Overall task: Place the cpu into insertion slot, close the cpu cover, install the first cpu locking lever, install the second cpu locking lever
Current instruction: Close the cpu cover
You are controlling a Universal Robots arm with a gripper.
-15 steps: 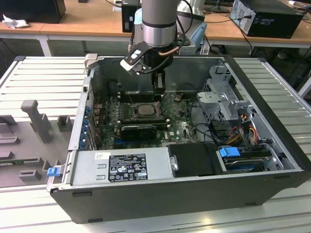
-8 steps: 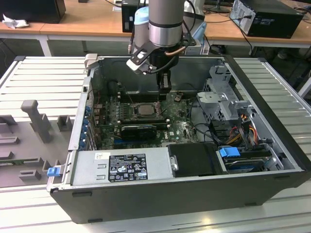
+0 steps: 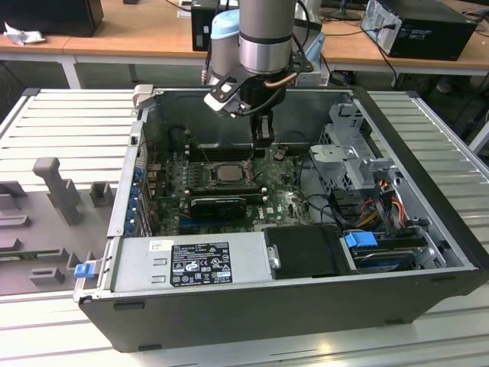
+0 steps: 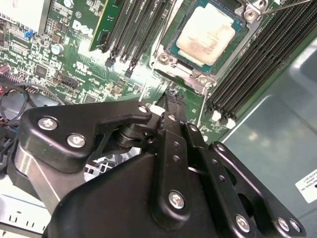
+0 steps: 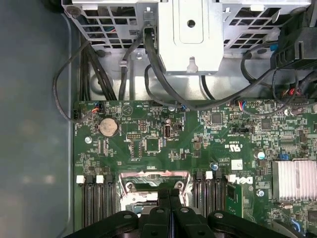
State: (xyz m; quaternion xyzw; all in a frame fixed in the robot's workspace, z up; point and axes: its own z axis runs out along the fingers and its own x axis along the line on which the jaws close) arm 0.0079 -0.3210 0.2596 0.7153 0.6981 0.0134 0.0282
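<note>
The cpu [image 4: 205, 32], a pale silvery square chip, lies flat in the insertion slot [image 4: 172, 48] on the green board. The grey cpu cover [image 4: 187, 74] frames the chip, which shows through its window. A thin lever rod [image 4: 290, 5] runs past one corner of the socket. My gripper [image 4: 171, 99] hangs just beside the socket's edge, its black fingers pressed together with nothing between them. In the exterior view the gripper [image 3: 263, 139] hovers over the board, to the exterior view's right of the cpu [image 3: 227, 173]. In the first wrist view the gripper [image 5: 170, 194] is at the cover's [image 5: 148, 177] rim.
Long black memory slots [image 4: 257, 64] flank the socket on both sides. A black graphics card [image 3: 218, 205] lies nearer the front, with the power supply [image 3: 191, 264] beyond it. A metal drive cage [image 3: 351, 153] and loose cables [image 5: 163, 79] stand to the exterior view's right.
</note>
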